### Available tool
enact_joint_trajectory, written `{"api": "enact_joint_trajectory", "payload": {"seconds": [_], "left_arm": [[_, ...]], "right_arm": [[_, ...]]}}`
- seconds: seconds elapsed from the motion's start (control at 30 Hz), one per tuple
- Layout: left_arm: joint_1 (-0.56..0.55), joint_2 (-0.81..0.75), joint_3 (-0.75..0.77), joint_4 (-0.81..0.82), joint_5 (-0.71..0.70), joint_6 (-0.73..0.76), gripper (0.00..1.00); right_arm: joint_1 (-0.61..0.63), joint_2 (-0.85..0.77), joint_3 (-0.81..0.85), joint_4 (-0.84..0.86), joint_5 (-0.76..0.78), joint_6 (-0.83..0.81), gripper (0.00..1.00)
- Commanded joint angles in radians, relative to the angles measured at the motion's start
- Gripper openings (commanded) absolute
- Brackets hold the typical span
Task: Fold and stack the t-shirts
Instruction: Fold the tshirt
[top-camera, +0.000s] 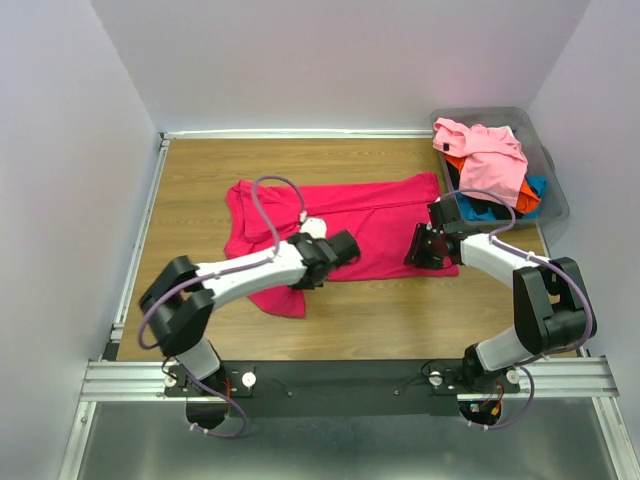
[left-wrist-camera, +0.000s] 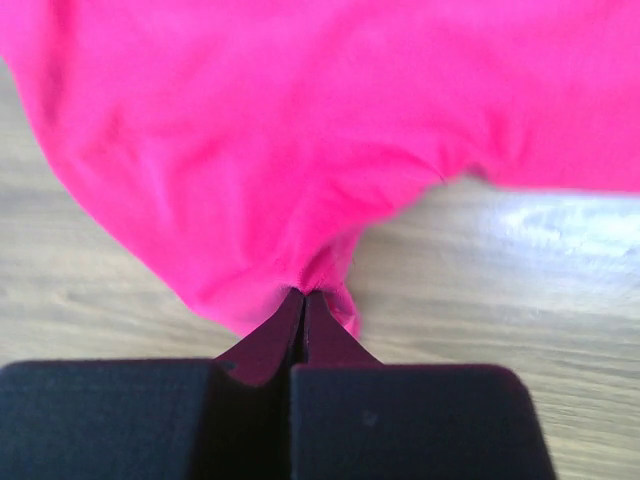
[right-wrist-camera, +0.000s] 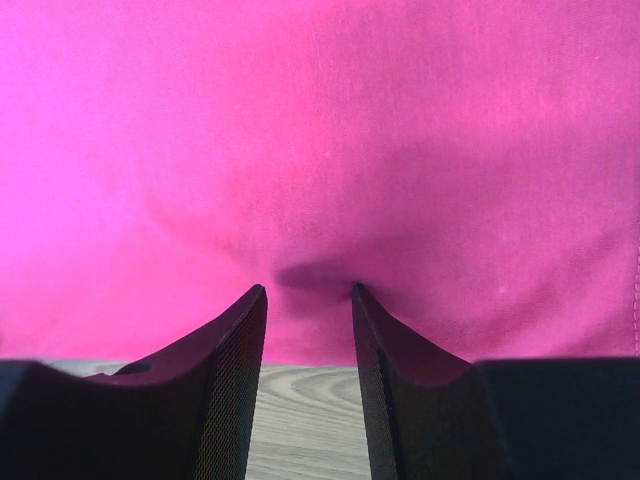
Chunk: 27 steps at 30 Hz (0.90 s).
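We take this for a robotics lab test cell. Plain pale walls (top-camera: 330, 60) box in a wood-grain worktop (top-camera: 200, 170) on three sides. An aluminium frame rail (top-camera: 130, 376) along the near edge carries the left arm (top-camera: 250, 275) and right arm (top-camera: 500, 258), both trailing looped cables. A grey plastic bin (top-camera: 553, 190) of t-shirts (top-camera: 490, 150) sits in the far right corner.

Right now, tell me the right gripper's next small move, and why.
Probably close the right gripper on the crimson t-shirt: its fingers stand open with cloth dimpled between them, while the left gripper is shut on the shirt's edge.
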Motion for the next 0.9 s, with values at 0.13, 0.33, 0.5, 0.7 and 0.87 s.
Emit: {"api": "enact_joint_trajectory", "payload": {"seconds": [0.13,0.33,0.5,0.7,0.87], "left_arm": [[0.259,-0.173,-0.114,0.277,0.148,0.366,0.09],[0.38,-0.09,-0.117,0.39,0.149,0.46,0.47],[0.416,-0.087,-0.078,0.418,0.165,0.428,0.89],[0.376,-0.283,-0.152,0.406,0.202,0.357,0.94],[0.261,-0.337,-0.222,0.325,0.255,0.195,0.93]], "right_arm": [[-0.008,0.037,-0.01,-0.014,-0.026,-0.054,0.48],[-0.006,0.033,0.007,-0.009,-0.092,-0.107,0.48],[0.009,-0.03,0.025,-0.002,-0.126,-0.135,0.48],[0.104,-0.096,0.091,-0.003,-0.17,-0.178,0.48],[0.222,-0.067,0.164,0.001,-0.178,-0.215,0.48]]}}
